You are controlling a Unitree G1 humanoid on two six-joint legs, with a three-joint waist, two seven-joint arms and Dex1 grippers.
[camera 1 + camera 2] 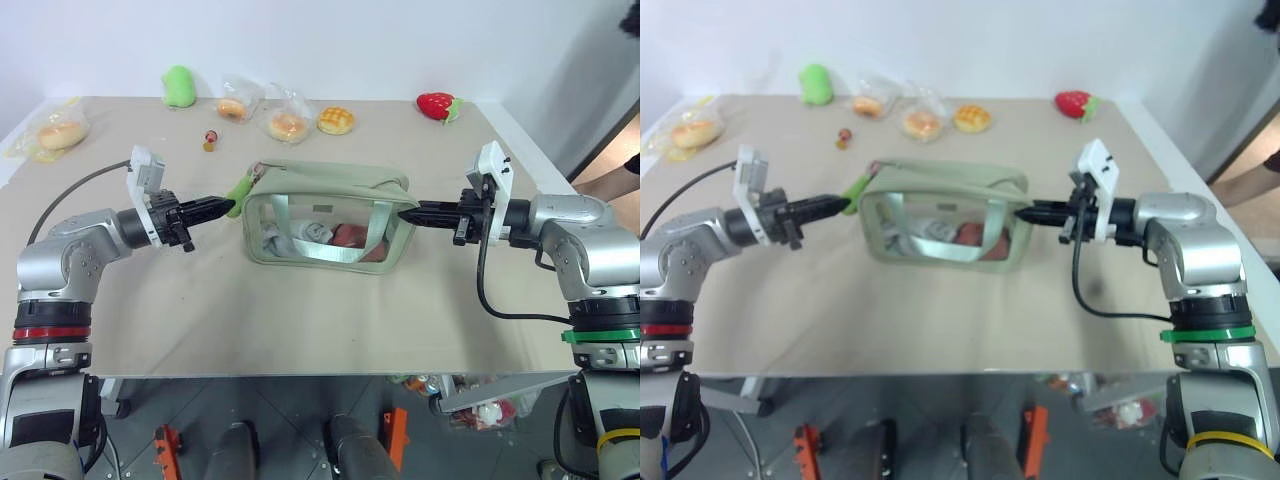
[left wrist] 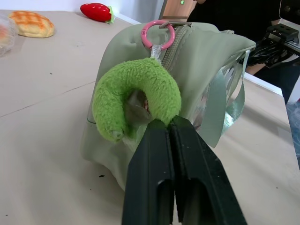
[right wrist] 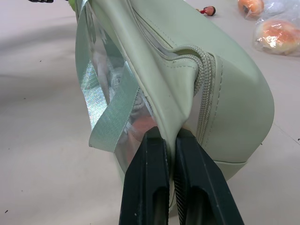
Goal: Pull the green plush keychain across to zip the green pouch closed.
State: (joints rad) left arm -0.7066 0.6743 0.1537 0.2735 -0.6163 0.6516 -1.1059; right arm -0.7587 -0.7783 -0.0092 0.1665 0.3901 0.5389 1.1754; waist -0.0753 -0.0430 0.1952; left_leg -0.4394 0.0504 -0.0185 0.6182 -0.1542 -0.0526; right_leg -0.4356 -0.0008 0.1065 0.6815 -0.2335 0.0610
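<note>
Inside green pouch (image 1: pixel 330 215), crumpled soft items

Both grippers (image 1: pixel 228 206) (image 1: pixel 408 212) shut — inward-pointing.

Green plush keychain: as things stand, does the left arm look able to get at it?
Probably yes. The left gripper is shut on the green plush keychain at the near end of the green pouch, with nothing between them.

Silver-grey arms showing black joints, left arm (image 1: pixel 70 262) wearing a red band, right arm (image 1: pixel 590 255) a green one w/ yellow below, black cables, white wrist brackets, black fingers.
</note>
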